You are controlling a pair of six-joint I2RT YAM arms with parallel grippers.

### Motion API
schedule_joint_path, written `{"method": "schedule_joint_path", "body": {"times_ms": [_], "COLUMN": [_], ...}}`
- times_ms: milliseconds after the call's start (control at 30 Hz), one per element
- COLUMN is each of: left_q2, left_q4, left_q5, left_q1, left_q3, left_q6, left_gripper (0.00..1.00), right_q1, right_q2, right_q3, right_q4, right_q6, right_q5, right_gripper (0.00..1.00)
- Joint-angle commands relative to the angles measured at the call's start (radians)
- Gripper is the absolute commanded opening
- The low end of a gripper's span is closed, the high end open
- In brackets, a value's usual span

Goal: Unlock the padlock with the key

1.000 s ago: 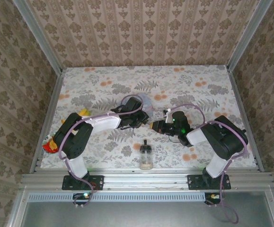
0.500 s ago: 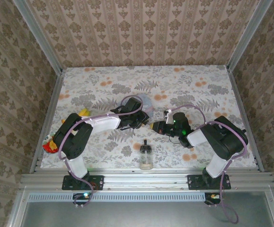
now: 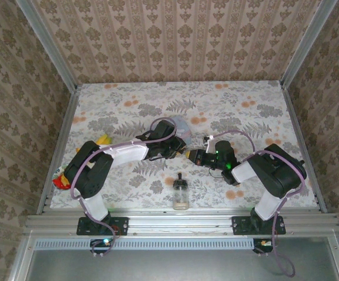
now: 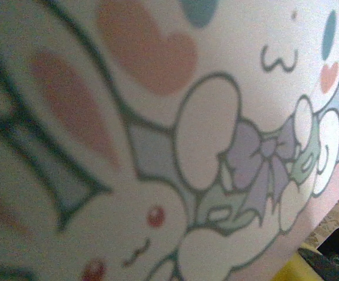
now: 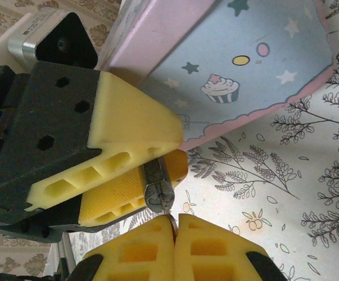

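In the right wrist view the padlock (image 5: 157, 182), a small dark metal body, sits clamped between the yellow fingers of my left gripper (image 5: 168, 153), keyhole end facing the camera. My right gripper (image 5: 174, 227) is shut on the key (image 5: 170, 218), a thin metal blade whose tip touches the padlock's keyhole. From above, the left gripper (image 3: 179, 150) and right gripper (image 3: 192, 156) meet tip to tip at the table's middle. The pale blue tin (image 5: 239, 64) lies just behind them, and its cartoon print (image 4: 157, 146) fills the left wrist view.
A small glass bottle with a black cap (image 3: 181, 195) stands near the front edge, between the arm bases. Yellow (image 3: 103, 139) and red (image 3: 60, 179) items lie at the left side. Papered walls enclose the floral table (image 3: 245, 105) on three sides.
The right wrist has edged slightly upwards. Both grips are unchanged.
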Motion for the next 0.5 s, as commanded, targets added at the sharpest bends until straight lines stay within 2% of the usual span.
{"method": "schedule_joint_path", "body": {"times_ms": [0,467], "left_q2": [-0.045,-0.026], "left_q4": [0.028,0.041], "left_q5": [0.118,0.15], "left_q1": [-0.036,-0.05], "left_q3": [0.003,0.018], "left_q6": [-0.024,-0.047], "left_gripper": [0.16,0.16], "right_q1": [0.002,0.001], "right_q2": [0.001,0.026], "right_q3": [0.005,0.021], "right_q4": [0.076,0.097], "right_q6": [0.012,0.086], "right_q5": [0.096,0.183], "right_gripper": [0.0,0.0]}}
